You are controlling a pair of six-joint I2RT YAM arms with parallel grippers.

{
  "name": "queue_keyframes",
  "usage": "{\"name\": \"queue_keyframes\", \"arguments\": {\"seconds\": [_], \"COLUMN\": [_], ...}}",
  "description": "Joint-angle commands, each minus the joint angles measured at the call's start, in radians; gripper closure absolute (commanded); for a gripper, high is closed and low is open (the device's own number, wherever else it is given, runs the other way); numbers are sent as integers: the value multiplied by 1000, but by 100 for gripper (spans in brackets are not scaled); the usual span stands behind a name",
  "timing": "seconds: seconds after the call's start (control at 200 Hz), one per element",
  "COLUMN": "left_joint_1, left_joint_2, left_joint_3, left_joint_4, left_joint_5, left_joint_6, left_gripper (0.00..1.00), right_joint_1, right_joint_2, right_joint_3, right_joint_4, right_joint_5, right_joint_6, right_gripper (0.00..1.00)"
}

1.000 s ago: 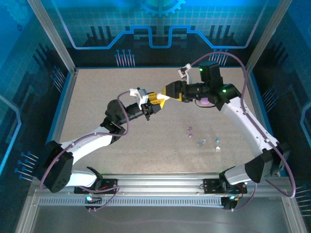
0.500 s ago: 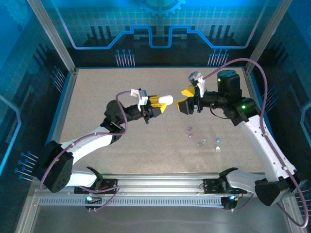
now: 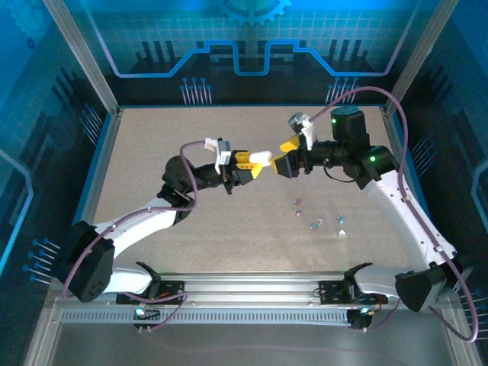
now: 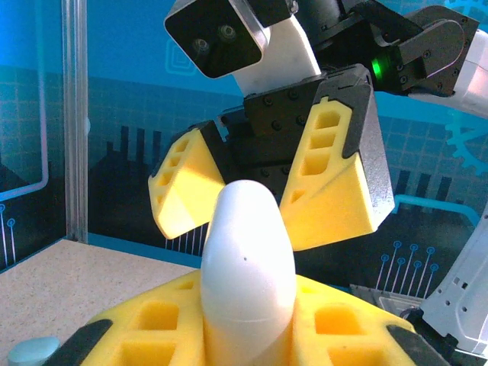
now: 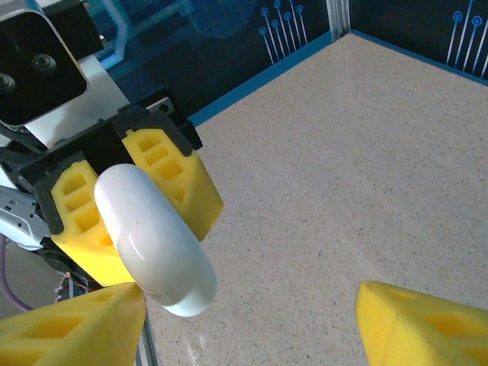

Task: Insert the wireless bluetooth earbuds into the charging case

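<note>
Over the last second my right gripper backed away from the charging case and has now swung in again, so its two yellow fingers stand spread on either side of the case's free end. From the right wrist camera one finger looks to be just touching the underside of that end, though I cannot be sure of contact; the other is well clear. My left gripper is clamped on the other end of the white pebble-shaped case and holds it up off the worktop, pointing toward the right arm. I read this as a presentation: one arm steadies the case in the air so the other can work on it. The case appears shut, with only a faint seam visible from the left wrist, so I judge opening the lid is the step in hand. The earbuds lie loose on the worktop below and to the right of the two grippers, pink-purple ones nearer, teal and white a little farther toward the right arm's base; none is in the case.
</note>
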Motion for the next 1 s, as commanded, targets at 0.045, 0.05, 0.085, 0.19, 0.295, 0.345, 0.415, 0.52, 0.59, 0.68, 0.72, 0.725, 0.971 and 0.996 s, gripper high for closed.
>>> {"name": "queue_keyframes", "arguments": {"seconds": [0.045, 0.05, 0.085, 0.19, 0.295, 0.345, 0.415, 0.52, 0.59, 0.68, 0.72, 0.725, 0.971, 0.996], "left_joint_1": [2, 2, 2, 2, 2, 1, 2, 1, 2, 2, 1, 1, 2, 3], "left_joint_2": [8, 8, 8, 8, 6, 7, 5, 2, 0, -1, -1, -1, -15, -19], "left_joint_3": [46, 46, 48, 52, 52, 52, 49, 48, 48, 46, 44, 44, -11, -18], "left_joint_4": [-2, -2, -6, -17, -28, -34, -38, -41, -42, -45, -47, -47, -78, -78], "left_joint_5": [67, 68, 73, 84, 90, 92, 93, 91, 93, 89, 86, 85, -39, -56], "left_joint_6": [4, 4, 5, 8, 11, 14, 17, 20, 21, 26, 28, 28, 106, 116], "left_gripper": [80, 80, 80, 80, 80, 80, 80, 80, 80, 80, 80, 80, 79, 79], "right_joint_1": [9, 9, 8, 6, 5, 4, 3, 0, 0, -1, 0, -1, -14, -20], "right_joint_2": [33, 34, 40, 56, 69, 73, 77, 81, 86, 87, 87, 86, 10, -10], "right_joint_3": [51, 53, 56, 70, 82, 86, 89, 93, 97, 101, 100, 101, 98, 95], "right_joint_4": [20, 20, 19, 24, 29, 31, 33, 37, 32, 29, 29, 29, 59, 61], "right_joint_5": [-11, -10, -2, 1, 6, 8, 8, 5, 12, 8, 10, 10, 17, 54], "right_joint_6": [44, 46, 54, 74, 91, 96, 104, 110, 111, 110, 114, 114, 172, 187], "right_gripper": [26, 26, 26, 27, 27, 27, 27, 27, 27, 26, 26, 25, 17, 13]}}
